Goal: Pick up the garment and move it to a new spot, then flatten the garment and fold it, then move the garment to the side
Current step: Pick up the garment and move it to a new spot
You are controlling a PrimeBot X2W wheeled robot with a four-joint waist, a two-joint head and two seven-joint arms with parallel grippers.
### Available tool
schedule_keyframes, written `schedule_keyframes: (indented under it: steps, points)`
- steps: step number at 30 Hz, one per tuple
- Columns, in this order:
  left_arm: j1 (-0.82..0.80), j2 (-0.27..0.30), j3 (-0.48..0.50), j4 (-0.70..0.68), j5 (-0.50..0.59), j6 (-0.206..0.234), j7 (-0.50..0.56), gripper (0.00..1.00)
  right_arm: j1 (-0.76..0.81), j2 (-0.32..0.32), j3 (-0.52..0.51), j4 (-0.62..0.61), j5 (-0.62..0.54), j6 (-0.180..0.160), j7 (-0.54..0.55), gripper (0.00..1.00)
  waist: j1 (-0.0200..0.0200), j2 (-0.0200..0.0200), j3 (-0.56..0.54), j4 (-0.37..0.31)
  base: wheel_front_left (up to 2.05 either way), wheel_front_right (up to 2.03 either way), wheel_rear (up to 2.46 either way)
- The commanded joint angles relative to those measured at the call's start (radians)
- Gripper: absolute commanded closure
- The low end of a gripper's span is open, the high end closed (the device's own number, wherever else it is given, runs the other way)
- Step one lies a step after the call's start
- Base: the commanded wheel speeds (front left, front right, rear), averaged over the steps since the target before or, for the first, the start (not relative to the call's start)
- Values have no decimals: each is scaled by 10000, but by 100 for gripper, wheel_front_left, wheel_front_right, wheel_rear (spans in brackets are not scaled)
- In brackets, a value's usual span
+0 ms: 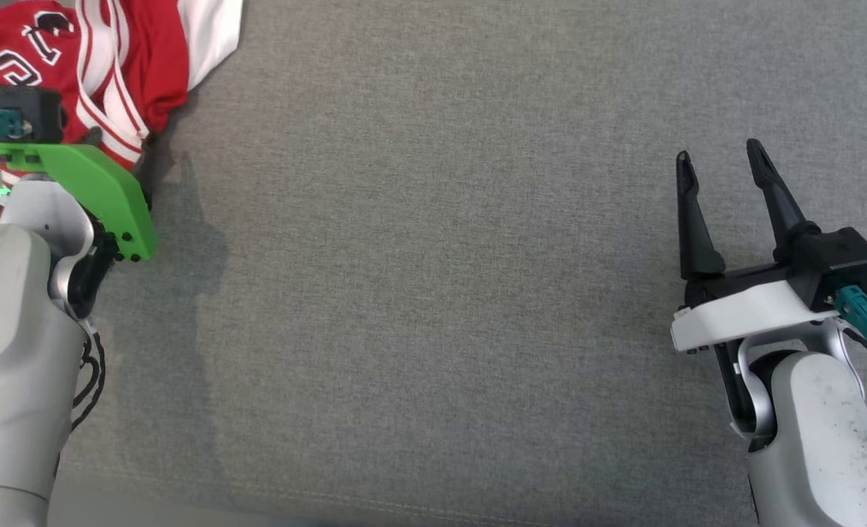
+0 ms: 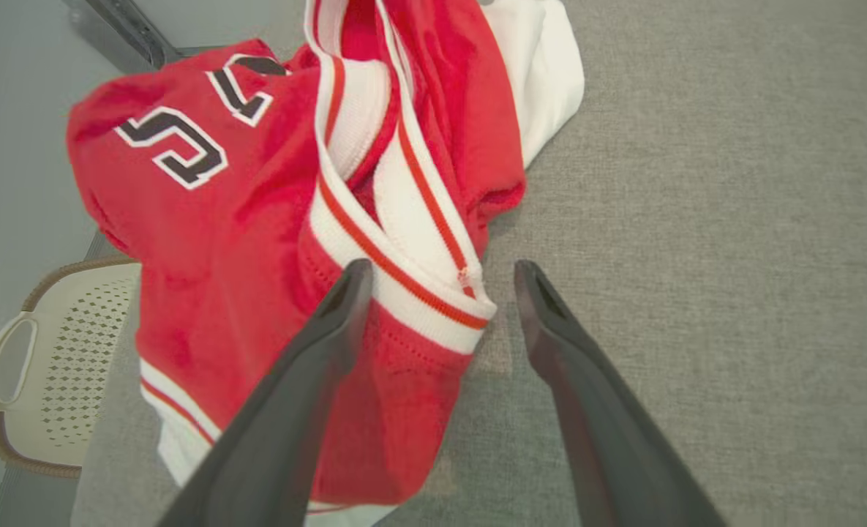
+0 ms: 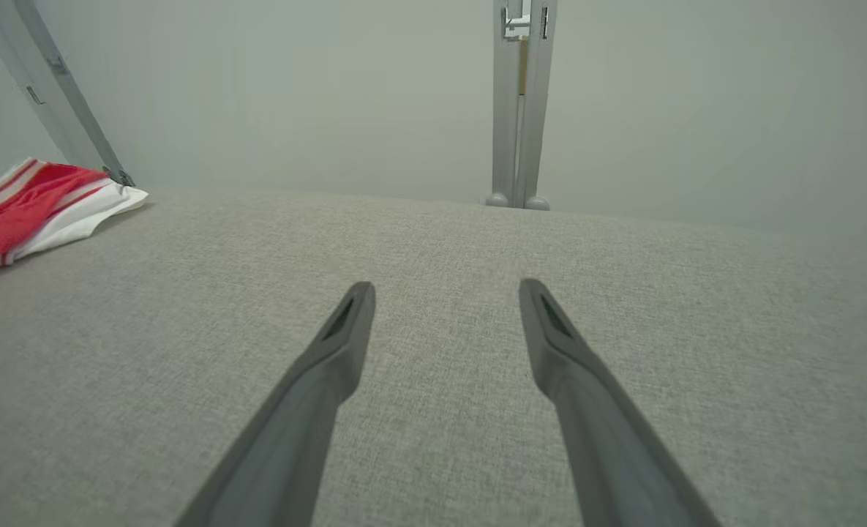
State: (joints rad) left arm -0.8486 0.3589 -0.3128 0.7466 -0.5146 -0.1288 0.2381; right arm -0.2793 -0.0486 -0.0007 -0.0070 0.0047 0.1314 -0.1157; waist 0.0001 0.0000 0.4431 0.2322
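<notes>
The garment [image 1: 133, 66] is a red and white jersey with black numbers, lying crumpled at the far left corner of the grey fabric surface [image 1: 433, 293]. In the left wrist view my left gripper [image 2: 437, 274] is open over the garment [image 2: 257, 205]. Its left finger is above the red cloth, its right finger above bare fabric, and a striped white hem lies between the tips. In the head view a green wrist bracket [image 1: 89, 183] hides those fingers. My right gripper [image 1: 720, 151] stands open at the right, far from the garment [image 3: 31, 205], with nothing between its fingers [image 3: 445, 287].
A white perforated basket [image 2: 60, 351] sits below the surface's left edge, beside the garment. Beyond the far edge stand a grey upright post [image 3: 519, 102] and a slanted strut [image 3: 60, 95] against a pale wall. A seam runs along the front edge [image 1: 404, 505].
</notes>
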Motion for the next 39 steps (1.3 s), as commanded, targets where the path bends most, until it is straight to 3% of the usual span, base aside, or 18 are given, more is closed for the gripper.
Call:
schedule_keyframes:
  steps: [1, 6, 8, 9, 10, 11, 19, 27, 33, 39]
  points:
    - [118, 242, -125, 146, -179, -14, 32, 0, -56, -35, 5, -106, -63, -14, 39, 0, -1, 0, 409, -242, 0, 0, 0]
    - [-156, 541, -245, 902, -108, -15, -538, 0, -128, -35, 128, -71, -3, -14, 49, 0, -1, 0, 409, -283, 0, 0, 0]
    - [-284, 650, -315, 1225, 11, -15, -822, 53, -115, -35, 155, -11, 45, -14, 7, 0, -1, 0, 311, -285, 0, 0, 0]
    - [-346, 665, -344, 1337, 32, -15, -995, 67, -82, -35, 156, 22, 62, -14, -16, 0, -1, 0, 243, -278, 0, 0, 0]
    - [-389, 650, -378, 1423, 18, -15, -1106, 89, -51, -35, 153, 59, 81, -14, -23, 0, -1, 0, 187, -272, 0, 0, 0]
    - [-462, 673, -425, 1495, 16, -16, -1266, 100, -7, -35, 151, 106, 103, -14, -62, 0, -1, 0, 106, -261, 0, 0, 0]
    - [-1009, 1021, -1039, 1325, 53, -17, -2230, 100, 267, -34, 164, 672, 485, -14, -466, 0, -1, 0, -930, -315, 0, 0, 0]
    - [-1840, 909, -2281, -61, -210, -17, -2241, 100, 611, -30, -36, 1531, 1110, -14, -995, 0, -1, 0, -2260, -964, 0, 0, 0]
    - [-2655, 201, -2871, -1309, -966, -18, -1953, 100, 919, -32, -321, 2085, 1441, -14, -1279, 0, -1, 0, -2965, -1817, 0, 0, 0]
    - [-3501, -840, -2468, -1918, -1943, 83, -1912, 100, 1078, -30, -435, 2381, 1651, -14, -1437, 0, -1, 0, -3140, -2765, 0, 0, 0]
